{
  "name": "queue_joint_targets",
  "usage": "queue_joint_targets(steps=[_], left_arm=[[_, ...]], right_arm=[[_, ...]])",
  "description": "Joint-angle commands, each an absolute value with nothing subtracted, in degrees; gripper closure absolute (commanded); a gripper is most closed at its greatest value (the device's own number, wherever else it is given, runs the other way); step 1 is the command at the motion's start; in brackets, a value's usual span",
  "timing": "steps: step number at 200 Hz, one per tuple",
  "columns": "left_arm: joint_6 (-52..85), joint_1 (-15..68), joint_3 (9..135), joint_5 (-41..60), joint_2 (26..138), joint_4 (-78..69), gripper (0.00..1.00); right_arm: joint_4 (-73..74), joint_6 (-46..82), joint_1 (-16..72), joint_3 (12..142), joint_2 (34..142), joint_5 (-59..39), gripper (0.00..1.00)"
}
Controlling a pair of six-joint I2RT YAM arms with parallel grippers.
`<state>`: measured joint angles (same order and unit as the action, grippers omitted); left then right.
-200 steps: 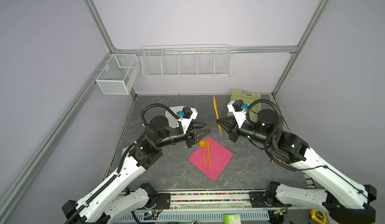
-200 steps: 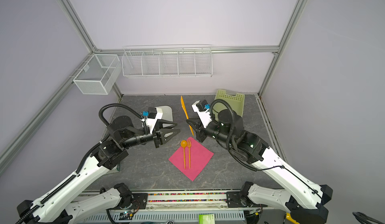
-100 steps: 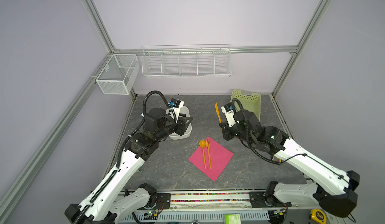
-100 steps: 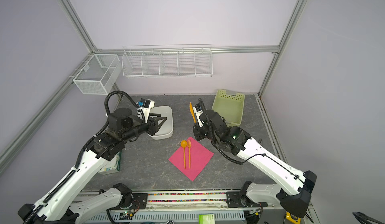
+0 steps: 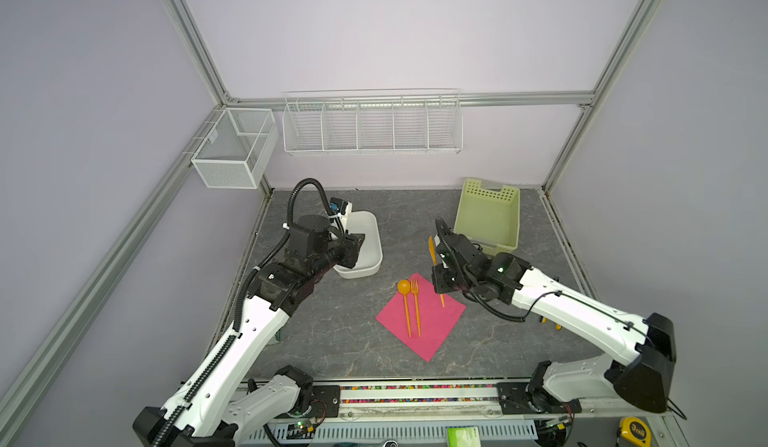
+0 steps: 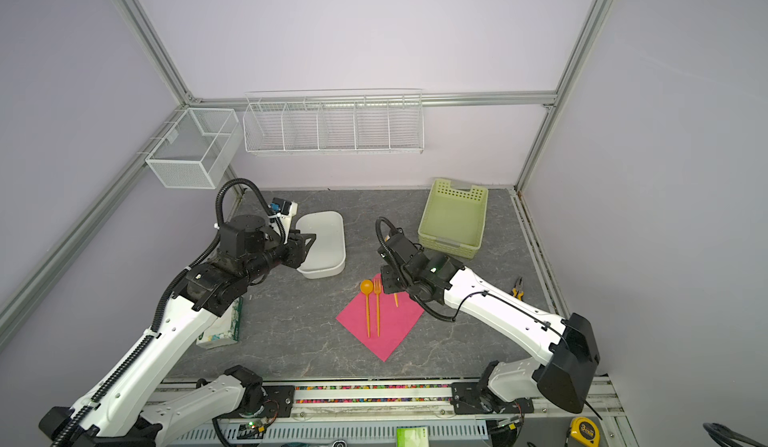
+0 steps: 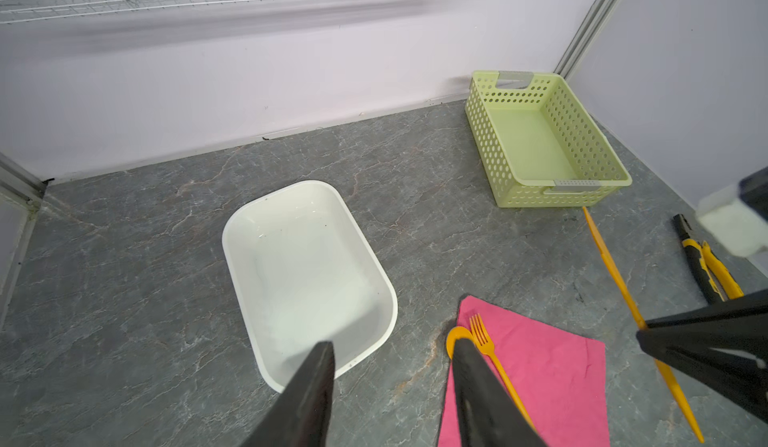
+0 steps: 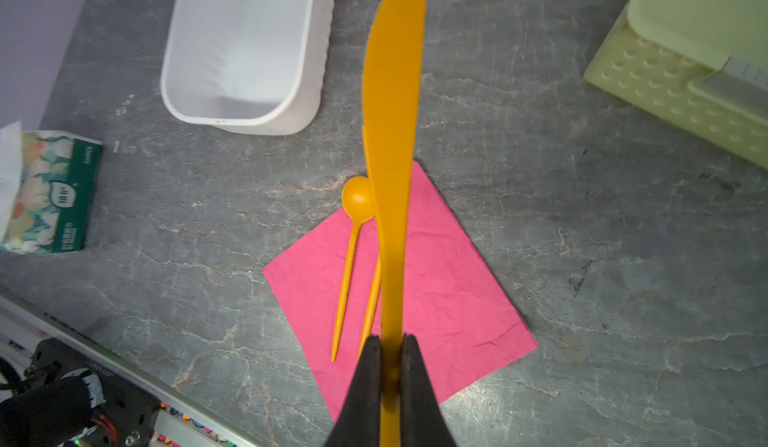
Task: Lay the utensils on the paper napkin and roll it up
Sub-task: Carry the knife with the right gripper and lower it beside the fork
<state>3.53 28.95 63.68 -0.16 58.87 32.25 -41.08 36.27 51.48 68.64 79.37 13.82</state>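
Observation:
The pink-red paper napkin (image 5: 432, 328) (image 6: 388, 337) (image 8: 444, 295) lies flat as a diamond on the grey table. An orange spoon (image 5: 404, 287) (image 6: 366, 287) (image 8: 357, 201) and fork (image 5: 416, 305) (image 6: 377, 305) (image 7: 484, 343) lie side by side on its left half. My right gripper (image 8: 390, 339) (image 5: 439, 285) is shut on the handle of the orange knife (image 8: 395, 112) (image 5: 432, 249) (image 7: 615, 274). It holds the knife slanted above the napkin's far right edge. My left gripper (image 7: 395, 345) (image 5: 358, 243) stands open and empty by the white tub.
A white tub (image 5: 379, 253) (image 6: 332, 233) sits left of the napkin. A green perforated basket (image 5: 488, 216) is at the back right. A tissue box (image 6: 222, 328) lies at the left, pliers (image 6: 517, 287) at the right. Wire baskets (image 5: 372, 127) hang on the wall.
Both arms have come down from a raised pose. The right gripper has brought the knife down over the napkin. The left gripper has drawn back to the white tub, its jaws slightly wider.

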Motion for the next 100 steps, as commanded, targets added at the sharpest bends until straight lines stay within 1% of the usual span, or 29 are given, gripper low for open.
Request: queue_joint_targets(steps=[1,31,72,100], left_arm=[[0.4,28.5,60.6,-2.0,59.7,31.1,0.53],[1.4,28.1,60.2,-1.4,61.4,32.9,0.53],[5.0,28.2,58.0,1.4,61.1,32.1,0.54],[3.9,28.1,58.5,-0.4,60.7,33.7,0.52]], right_arm=[[-42.2,44.8,51.6,66.5,82.1,13.4,0.93],[-41.2,48.3,51.8,65.5,87.0,11.2,0.93],[-40.6,49.5,52.2,65.7,92.9,9.9,0.93],[-39.3,50.0,52.2,65.7,95.8,9.4,0.93]])
